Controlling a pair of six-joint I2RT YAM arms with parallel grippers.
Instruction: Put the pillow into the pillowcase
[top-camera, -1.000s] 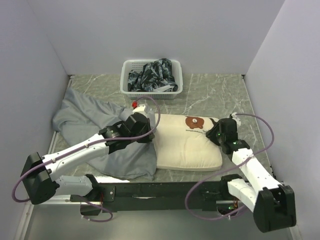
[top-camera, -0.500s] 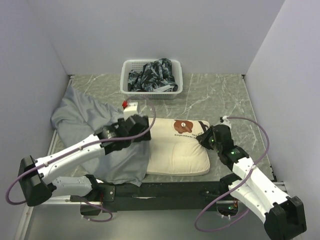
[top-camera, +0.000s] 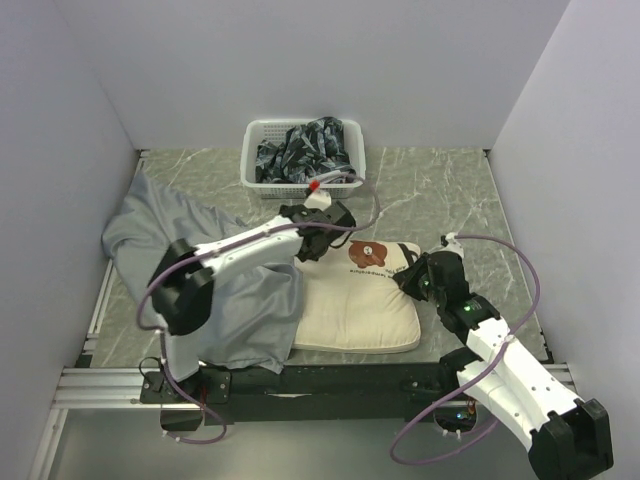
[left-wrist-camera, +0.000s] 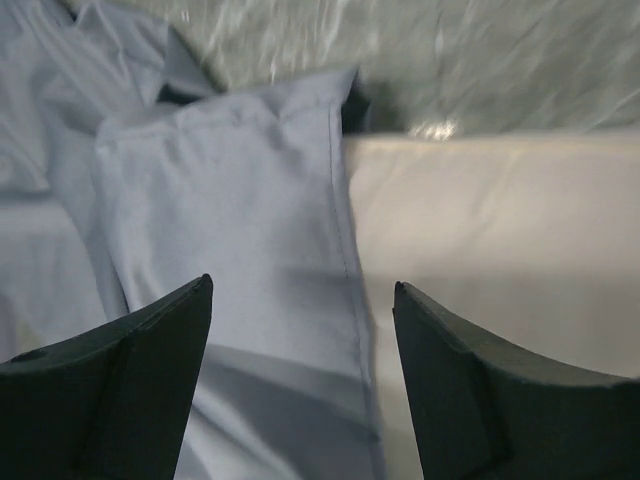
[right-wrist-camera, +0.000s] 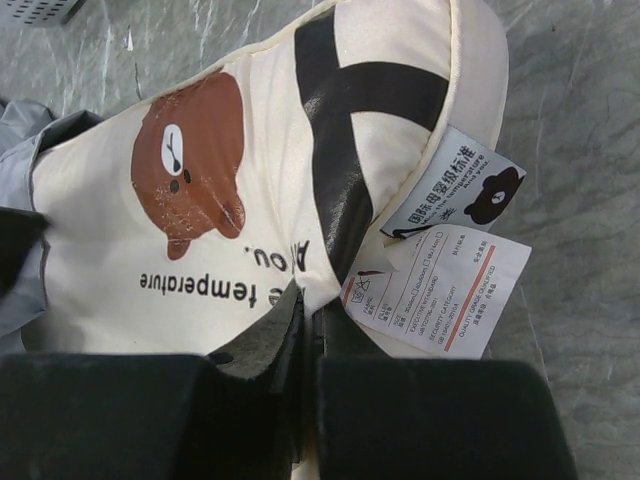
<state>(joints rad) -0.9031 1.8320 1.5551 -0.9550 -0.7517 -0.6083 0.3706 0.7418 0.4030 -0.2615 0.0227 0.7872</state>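
Pillow (top-camera: 360, 305) lies flat on table (top-camera: 430, 190), mid-front, long side running L-R, bear print (right-wrist-camera: 190, 160) at its far R corner. Nearly all of it shows, outside the case (top-camera: 215, 280). Case is a wrinkled grey heap to the pillow's L, spreading toward the L wall. Its R edge meets the pillow's L side. Can't tell if any of the pillow is inside the opening.

L gripper (left-wrist-camera: 301, 285) sits over the pillow's far L corner, by the case edge, arm stretched out across the case. Jaws wide apart w/ nothing btwn them. L wrist view shows the case's stitched hem running down btwn the two dark fingers (left-wrist-camera: 470, 390), cream pillow just R of the hem, marble table beyond.

R gripper (right-wrist-camera: 306, 300) is at the pillow's R edge, near the bear. Jaws closed tight, pinching the pillow's edge fabric beside a black strip (right-wrist-camera: 345, 130). Small tag (right-wrist-camera: 455, 195) and a bigger care label (right-wrist-camera: 435, 290) hang off that edge, just R of the pinch. Text under the bear reads "temperature", upside down in the R wrist view.

White basket (top-camera: 262, 135) stands at the back wall, holding dark patterned cloth (top-camera: 310, 145), well apart from the pillow.
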